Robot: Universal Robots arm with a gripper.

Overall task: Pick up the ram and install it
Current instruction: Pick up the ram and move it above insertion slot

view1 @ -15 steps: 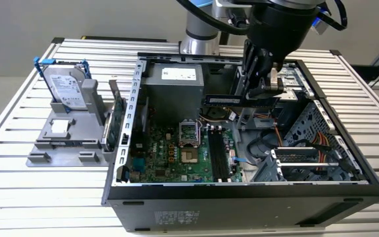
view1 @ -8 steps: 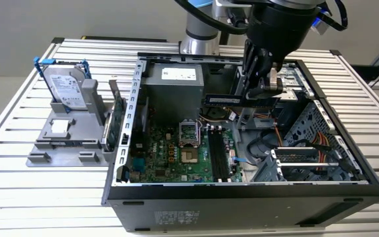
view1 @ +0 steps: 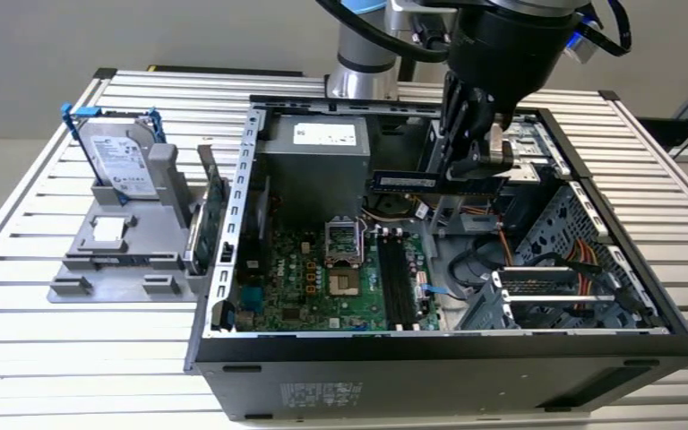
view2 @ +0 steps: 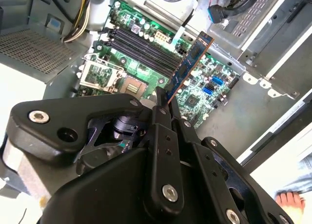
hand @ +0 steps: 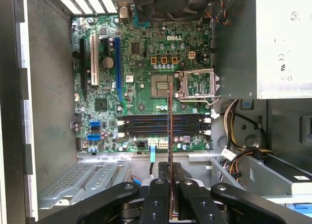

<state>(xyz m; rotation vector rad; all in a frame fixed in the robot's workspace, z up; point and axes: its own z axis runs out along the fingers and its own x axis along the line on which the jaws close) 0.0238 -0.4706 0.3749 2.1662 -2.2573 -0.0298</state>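
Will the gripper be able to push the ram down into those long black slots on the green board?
Probably yes. The gripper holds the ram over the open case, and nothing lies over the black slots.

Robot lab workbench: slatted aluminium table (view1: pixel 81 345), open computer case (view1: pixel 440 369), grey parts stand (view1: pixel 117 262).

Open computer case (view1: pixel 440 367) lying on slatted counter (view1: pixel 15 246), motherboard (view1: pixel 308 291) exposed; hard drive (view1: pixel 119 159) propped in grey stand (view1: pixel 105 267) alongside.

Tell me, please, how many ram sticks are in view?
1. The ram is clamped in the gripper, held above the open computer case over the motherboard; more could be hidden elsewhere in the case.
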